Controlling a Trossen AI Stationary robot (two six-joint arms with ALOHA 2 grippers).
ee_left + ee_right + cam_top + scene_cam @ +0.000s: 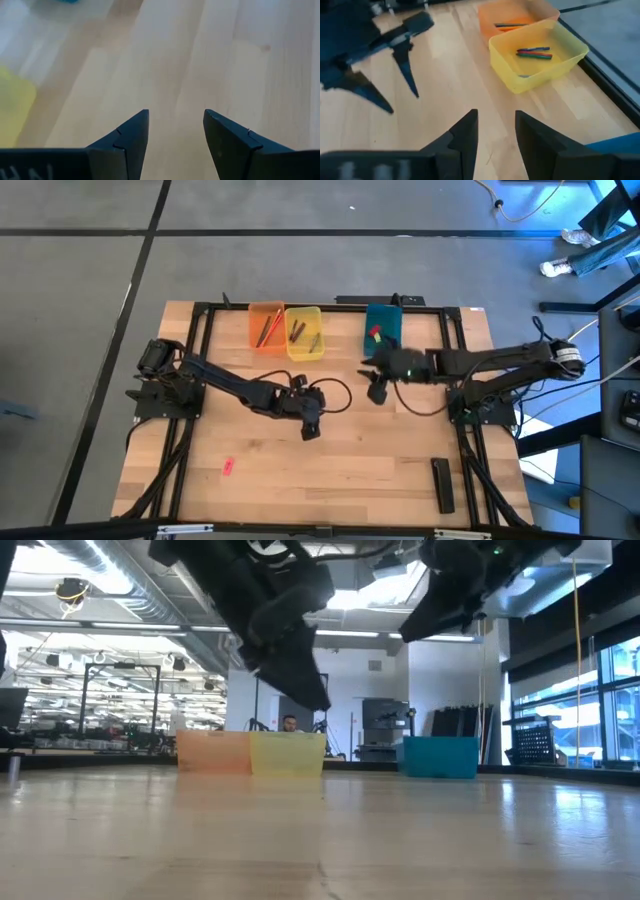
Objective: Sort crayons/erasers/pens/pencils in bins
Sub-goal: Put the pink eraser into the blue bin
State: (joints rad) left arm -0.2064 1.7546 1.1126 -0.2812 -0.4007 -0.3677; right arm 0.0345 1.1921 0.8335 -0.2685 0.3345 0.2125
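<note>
Three bins stand in a row at the table's far side: orange (265, 327), yellow (304, 332) and teal-blue (382, 325). The orange (512, 17) and yellow (540, 55) bins hold long thin sticks. The teal bin holds small red and green pieces (376, 334). A small pink-red eraser (227, 467) lies flat on the table near the front left. My left gripper (310, 425) hangs open and empty above the table's middle (176, 125). My right gripper (378, 390) is open and empty (496, 127), in front of the teal bin.
A long black bar (442, 483) lies near the table's front right. A black frame (200, 310) borders the table's far and side edges. Cables loop between the two grippers (335, 395). Bare wood lies in front of the bins (320, 830).
</note>
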